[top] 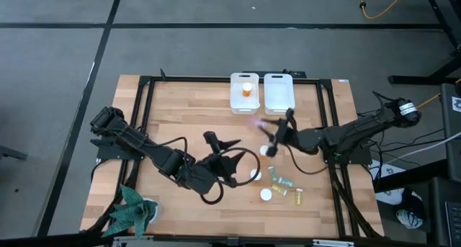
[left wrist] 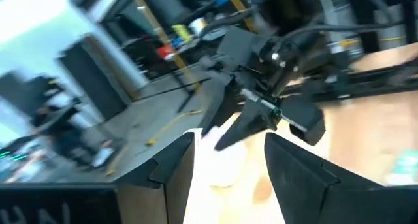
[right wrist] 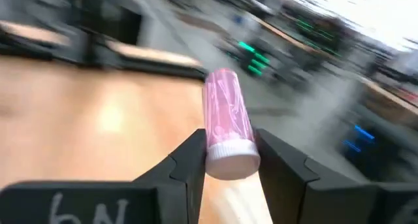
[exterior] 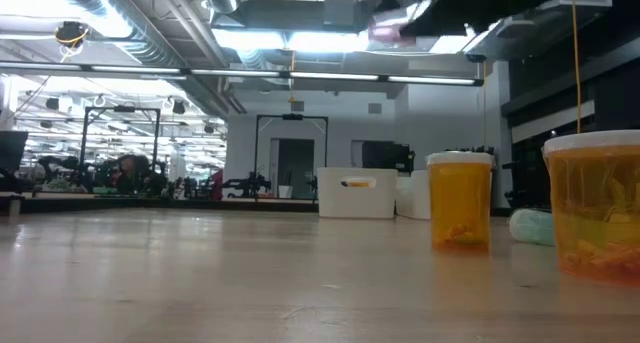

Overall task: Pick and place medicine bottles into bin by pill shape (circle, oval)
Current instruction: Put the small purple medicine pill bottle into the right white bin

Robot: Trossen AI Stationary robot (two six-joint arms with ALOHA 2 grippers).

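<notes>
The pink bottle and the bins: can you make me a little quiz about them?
1. True or false: the right gripper holds the pink bottle.
2. How many white bins are on the table? A) one B) two C) four
3. What colour is the bottle inside the left bin?

Key: 1 true; 2 B; 3 orange.

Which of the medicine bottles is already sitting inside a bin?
The orange bottle with a white cap, standing in the left white bin. The others are loose on the table or in a gripper.
</notes>
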